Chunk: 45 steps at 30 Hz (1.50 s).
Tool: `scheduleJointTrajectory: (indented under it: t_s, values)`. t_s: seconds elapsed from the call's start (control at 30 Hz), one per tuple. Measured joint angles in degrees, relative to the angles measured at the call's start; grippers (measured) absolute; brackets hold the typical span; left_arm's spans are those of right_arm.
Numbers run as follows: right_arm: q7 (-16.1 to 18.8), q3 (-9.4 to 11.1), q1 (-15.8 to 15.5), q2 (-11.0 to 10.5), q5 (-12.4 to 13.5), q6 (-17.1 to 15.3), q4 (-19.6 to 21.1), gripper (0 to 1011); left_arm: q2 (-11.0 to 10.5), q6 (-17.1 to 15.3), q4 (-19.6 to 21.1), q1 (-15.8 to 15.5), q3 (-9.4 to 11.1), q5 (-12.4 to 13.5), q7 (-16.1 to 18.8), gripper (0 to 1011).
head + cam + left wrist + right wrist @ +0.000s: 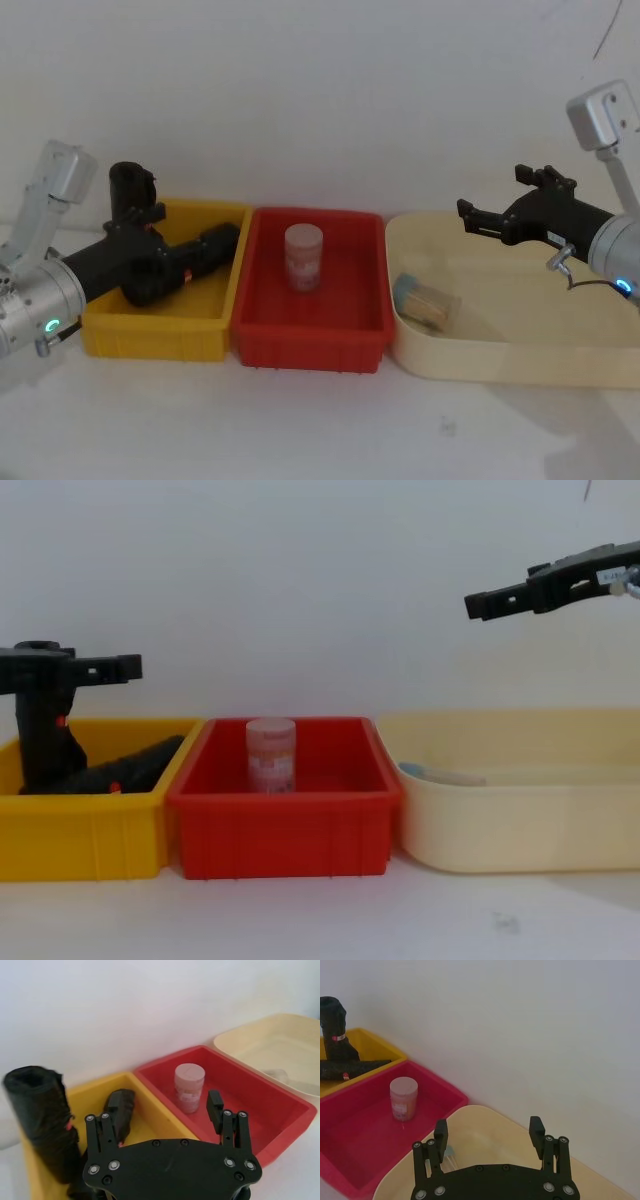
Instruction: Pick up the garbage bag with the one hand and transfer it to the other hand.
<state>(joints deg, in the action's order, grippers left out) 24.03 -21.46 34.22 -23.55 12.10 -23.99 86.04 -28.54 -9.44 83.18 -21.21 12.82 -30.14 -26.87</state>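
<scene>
Two black garbage bag rolls sit in the yellow bin (pixel 110 335). One roll (pixel 131 186) (pixel 42 1120) (pixel 45 735) stands upright at the bin's back left. The other roll (pixel 213 247) (pixel 121 1110) (pixel 130 765) lies on its side with a small red label. My left gripper (pixel 165 240) (pixel 165 1107) (pixel 120 667), on the teal-lit arm, hovers open over the yellow bin, beside the upright roll and above the lying one, holding nothing. My right gripper (pixel 480 215) (pixel 488 1132) (pixel 490 602), on the blue-lit arm, hangs open and empty above the cream tub.
A red bin (pixel 310 345) in the middle holds an upright pink jar (pixel 304 257). The cream tub (pixel 500 355) on the right holds a clear container (pixel 425 300) lying on its side. A white wall rises close behind the three bins.
</scene>
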Motion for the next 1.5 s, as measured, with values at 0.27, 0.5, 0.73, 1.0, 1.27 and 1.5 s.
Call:
scheduleJointTrajectory:
  t_s: [0.27,0.5,0.73,1.0,1.27,1.5]
  values:
    - [0.0,-0.01,-0.01,-0.04,0.0,0.0,0.0,1000,-0.4,-0.26,6.33,5.75,-3.09,0.67,6.59,1001]
    - [0.0,0.0,-0.01,-0.05,0.0,0.0,0.0,1000,-0.23,0.61,8.93,9.92,-6.5,0.35,10.12,1001]
    - [0.0,0.0,-0.01,-0.05,0.0,0.0,-0.01,1000,-0.29,1.1,7.27,9.79,-7.84,-0.72,10.11,1001]
    - [0.0,0.0,-0.01,-0.06,0.01,0.0,-0.01,1000,-0.68,1.11,1.73,5.78,-7.11,-1.68,6.98,1001]
    - [0.0,0.0,-0.01,-0.05,0.01,0.0,-0.01,1000,-0.22,1.07,-5.85,-0.22,-4.95,-1.88,3.69,1001]
    - [0.0,0.0,-0.01,-0.05,0.01,0.0,-0.01,1000,0.43,0.7,-11.33,-4.87,-3.22,-1.85,2.35,1001]
